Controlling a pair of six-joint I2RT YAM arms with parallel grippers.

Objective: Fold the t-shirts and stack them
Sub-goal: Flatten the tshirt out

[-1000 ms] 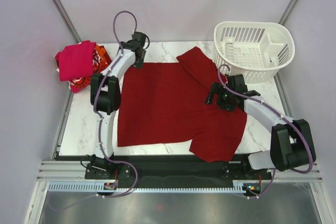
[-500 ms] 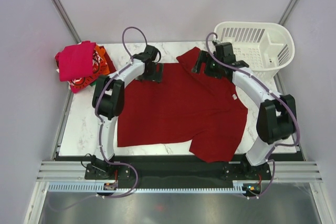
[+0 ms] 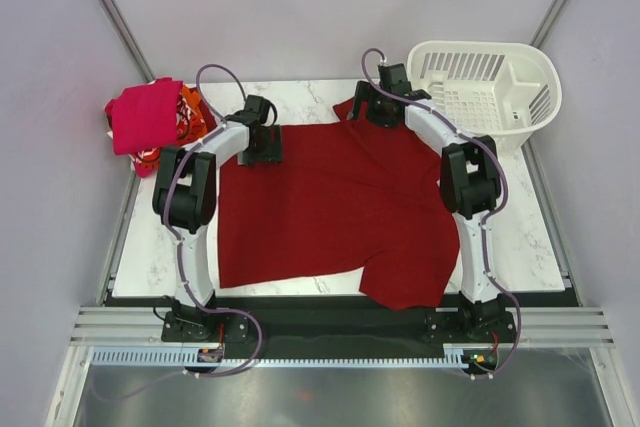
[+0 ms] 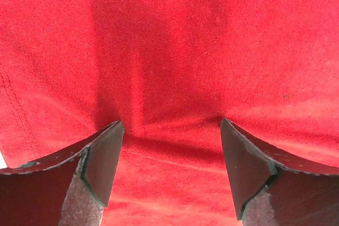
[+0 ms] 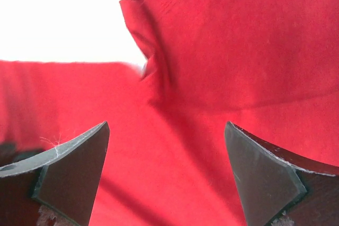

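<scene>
A plain dark red t-shirt (image 3: 330,207) lies spread over the middle of the white marble table (image 3: 150,247). My left gripper (image 3: 262,147) is open, low over the shirt's far left corner; its view shows cloth (image 4: 175,78) between the spread fingers (image 4: 103,162). My right gripper (image 3: 372,112) is open over the shirt's far sleeve, with the sleeve's folded edge (image 5: 151,51) ahead of its fingers (image 5: 79,168). A heap of other t-shirts, magenta-pink (image 3: 145,115), orange and red with white print, lies at the table's far left corner.
A white plastic slotted basket (image 3: 485,92) stands at the far right corner, close to my right arm. Grey walls enclose the table on three sides. Bare marble shows along the left and right edges.
My right arm swung from mid-right of the shirt to its far sleeve beside the basket. My left gripper shifted right, then back left along the shirt's far edge. The shirt shifted slightly.
</scene>
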